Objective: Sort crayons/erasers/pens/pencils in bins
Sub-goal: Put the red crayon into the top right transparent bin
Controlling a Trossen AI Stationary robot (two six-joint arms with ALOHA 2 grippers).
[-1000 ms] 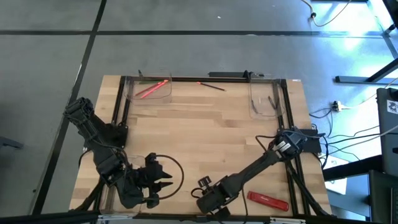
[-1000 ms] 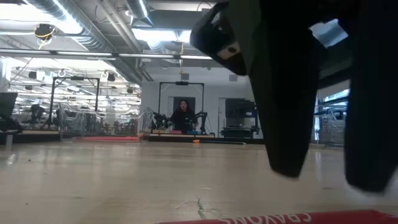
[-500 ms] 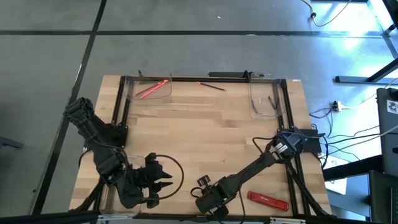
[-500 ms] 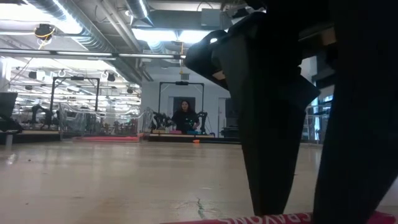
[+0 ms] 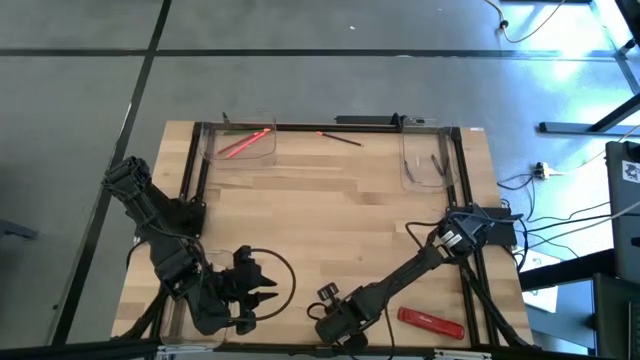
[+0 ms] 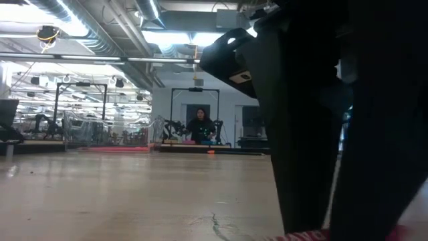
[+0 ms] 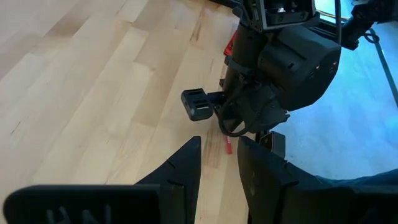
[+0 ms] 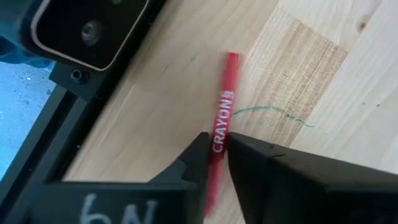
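The right pincer was seen low over the worktop, fingers nearly closed around a red crayon lying between them. The left pincer was held nearby, slightly parted.

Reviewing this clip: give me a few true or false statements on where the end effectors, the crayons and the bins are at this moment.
1. The right end effector has its fingers on either side of a red crayon lying on the table. True.
2. That crayon is lifted clear of the wood. False: it lies flat on the table.
3. The far-left bin holds red crayons. True.
4. The left end effector is reaching into the far-right bin. False: it sits near the table's front edge, on the left side.
5. A flat red bar lies near the front right of the table. True.
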